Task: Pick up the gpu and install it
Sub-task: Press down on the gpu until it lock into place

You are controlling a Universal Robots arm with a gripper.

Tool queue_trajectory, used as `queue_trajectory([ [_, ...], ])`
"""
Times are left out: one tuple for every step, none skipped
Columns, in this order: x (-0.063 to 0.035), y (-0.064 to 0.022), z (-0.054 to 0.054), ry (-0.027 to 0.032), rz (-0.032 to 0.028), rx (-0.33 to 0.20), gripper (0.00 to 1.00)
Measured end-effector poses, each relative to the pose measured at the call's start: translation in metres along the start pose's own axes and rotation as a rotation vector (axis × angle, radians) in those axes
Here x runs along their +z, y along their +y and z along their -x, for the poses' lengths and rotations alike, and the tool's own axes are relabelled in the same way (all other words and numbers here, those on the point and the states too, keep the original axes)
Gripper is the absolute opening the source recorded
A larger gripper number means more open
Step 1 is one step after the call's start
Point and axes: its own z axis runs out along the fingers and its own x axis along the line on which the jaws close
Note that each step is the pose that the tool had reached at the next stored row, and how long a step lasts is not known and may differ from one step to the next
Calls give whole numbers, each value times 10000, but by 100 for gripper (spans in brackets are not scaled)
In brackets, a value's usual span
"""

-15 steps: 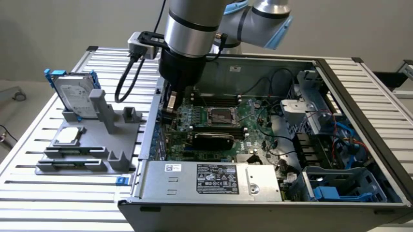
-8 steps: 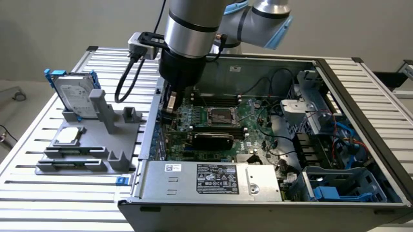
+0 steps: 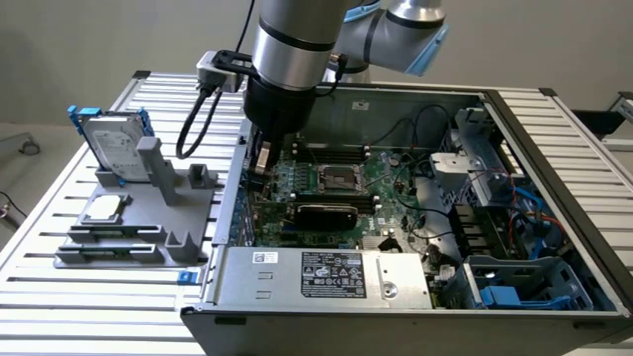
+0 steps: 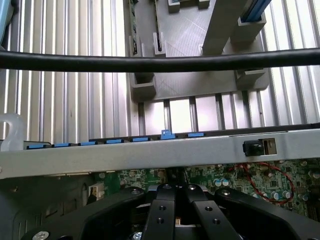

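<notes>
Plainly, the relation that matters is read in the exterior view: the gpu [image 3: 327, 215] lies at about four o'clock from the gripper [image 3: 262, 162], near it but apart. Its black rounded shroud faces up, and its long axis runs from nine to three o'clock across the motherboard [image 3: 342, 178] inside the open computer case [image 3: 514, 133]. It appears to sit on the board already, though whether it is fully seated in a slot is not clear. The gripper hangs just inside the case wall at the board's nine o'clock side, and it is pressed together, though I cannot tell whether it is pinching anything. The grey fixture [image 3: 129, 222] stands outside the case, towards nine o'clock, with the hard drive [image 3: 114, 144] upright at its far end. The wrist view adds close detail: the gripper's [image 4: 175, 215] black links just above green circuitry, the case wall's metal edge [image 4: 150, 152] with blue clips along it, a black cable [image 4: 150, 62] crossing in front, and the fixture's [image 4: 195, 55] posts beyond on the slatted table [image 4: 60, 100].
</notes>
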Motion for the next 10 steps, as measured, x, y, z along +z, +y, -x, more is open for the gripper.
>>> queue_trajectory([
  [2, 0, 0, -2, 0, 4, 11],
  [2, -1, 0, -3, 0, 7, 11],
  [3, -1, 0, -4, 0, 10, 11],
  [3, -1, 0, -6, 0, 10, 11],
  [3, -1, 0, -6, -1, 10, 11],
  [0, 0, 0, -9, -2, 10, 11],
  [-6, 0, 1, -16, -4, 9, 11],
  [-19, 2, 0, -15, -2, 10, 11],
  [-39, 2, -2, -7, 0, 10, 11],
  [-60, 2, -3, -6, 0, 10, 11],
])
